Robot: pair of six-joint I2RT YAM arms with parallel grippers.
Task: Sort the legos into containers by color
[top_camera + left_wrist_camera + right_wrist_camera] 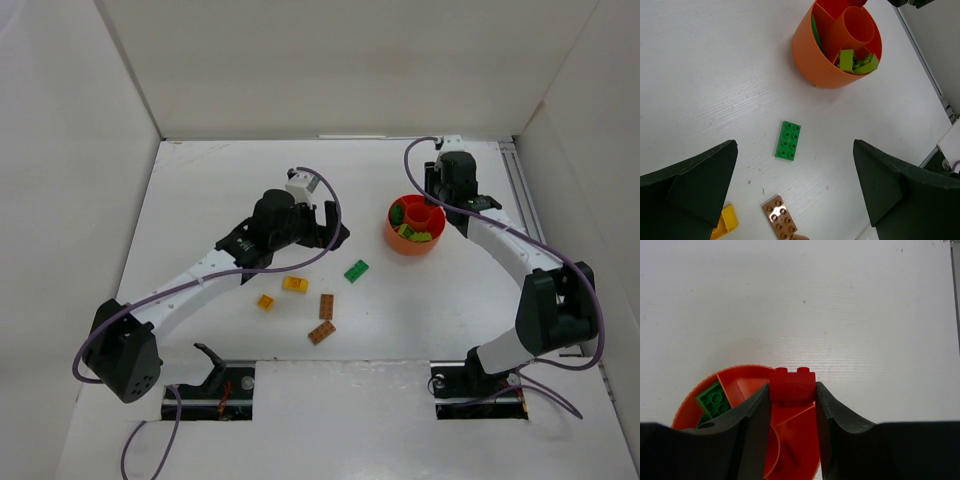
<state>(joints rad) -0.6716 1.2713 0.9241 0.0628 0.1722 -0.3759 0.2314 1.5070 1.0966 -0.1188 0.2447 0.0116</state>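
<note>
- The right gripper (792,391) is narrowed onto a red brick (792,385). It is pinched between both fingers, studs up, above the rim of the bowl (807,55).
- The bowl stands toward the far right corner of the table (200,180). One of its compartments holds a second green piece (712,400) and another holds lime bricks (860,62).
- The left gripper (795,150) is spread wide and holds nothing — it hangs over mid-table with the green brick (788,140) lying flat on the table well below its fingers.
- Nearer the near edge lie a yellow brick (295,284), an orange brick (265,301) and two brown bricks (326,306), all loose on the table and well apart from the bowl.
</note>
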